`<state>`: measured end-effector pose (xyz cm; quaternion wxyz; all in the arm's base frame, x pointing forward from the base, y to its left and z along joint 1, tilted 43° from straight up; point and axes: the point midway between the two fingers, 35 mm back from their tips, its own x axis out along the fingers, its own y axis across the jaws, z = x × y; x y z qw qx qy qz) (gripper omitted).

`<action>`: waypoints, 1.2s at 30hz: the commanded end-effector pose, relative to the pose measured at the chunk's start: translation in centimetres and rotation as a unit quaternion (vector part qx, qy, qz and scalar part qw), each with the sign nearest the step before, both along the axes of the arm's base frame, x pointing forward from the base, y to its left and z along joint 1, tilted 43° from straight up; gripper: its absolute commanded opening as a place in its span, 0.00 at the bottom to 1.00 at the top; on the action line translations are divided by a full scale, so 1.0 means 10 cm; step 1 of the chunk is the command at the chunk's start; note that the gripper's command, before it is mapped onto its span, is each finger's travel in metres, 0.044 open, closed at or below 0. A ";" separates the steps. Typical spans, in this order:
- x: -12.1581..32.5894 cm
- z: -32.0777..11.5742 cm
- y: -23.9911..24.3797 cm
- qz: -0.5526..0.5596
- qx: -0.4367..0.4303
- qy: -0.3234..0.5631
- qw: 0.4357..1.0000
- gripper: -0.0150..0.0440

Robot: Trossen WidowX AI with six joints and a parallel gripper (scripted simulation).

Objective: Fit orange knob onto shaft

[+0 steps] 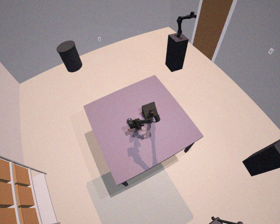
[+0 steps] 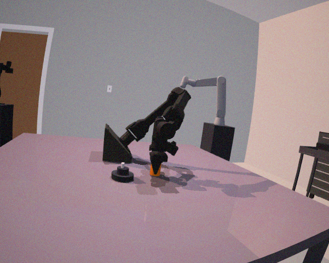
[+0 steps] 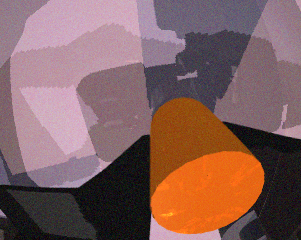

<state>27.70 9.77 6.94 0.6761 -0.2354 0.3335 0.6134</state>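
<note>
In the top view, the arm reaches from its wedge-shaped base [image 1: 147,106] toward the round pedestal [image 1: 129,119] [image 2: 122,176], its gripper [image 2: 155,173] [image 3: 185,135] end crowding that landmark. In the exterior view, the orange knob [image 2: 151,171] [image 3: 207,192] is right of the pedestal and apart from it, low over the purple table [image 1: 106,106] [image 2: 87,221]; the silver shaft [image 2: 122,165] stands bare atop the pedestal. In the wrist view, the gripper's fingers clasp the knob; the pedestal cannot be made out.

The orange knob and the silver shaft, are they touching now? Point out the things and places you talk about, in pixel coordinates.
Apart: the exterior view shows tabletop between the orange knob [image 2: 151,171] [image 3: 207,192] and the silver shaft [image 2: 122,165].
</note>
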 end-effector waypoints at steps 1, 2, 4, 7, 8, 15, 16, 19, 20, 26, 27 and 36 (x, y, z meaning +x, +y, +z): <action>0.00 -0.04 0.03 -0.003 0.003 0.000 1.000 0.25; 0.00 -0.04 0.03 -0.003 0.003 0.000 1.000 0.25; -0.01 -0.04 0.03 -0.003 0.003 0.000 1.000 0.25; -0.01 -0.03 0.03 -0.001 0.001 -0.001 1.000 0.30; -0.01 -0.03 0.03 -0.001 0.001 -0.001 1.000 0.34; -0.01 -0.03 0.03 -0.001 0.001 -0.001 1.000 0.65; -0.01 -0.03 0.03 -0.001 0.001 -0.001 1.000 0.66; -0.01 -0.03 0.03 -0.001 0.001 -0.001 1.000 0.66; -0.01 -0.03 0.03 -0.001 0.001 -0.001 1.000 0.66; -0.01 -0.03 0.03 -0.001 0.001 -0.001 1.000 0.66; -0.01 -0.03 0.03 -0.001 0.001 -0.001 1.000 0.66; 0.00 0.37 -0.37 -0.003 -0.001 0.000 1.000 0.88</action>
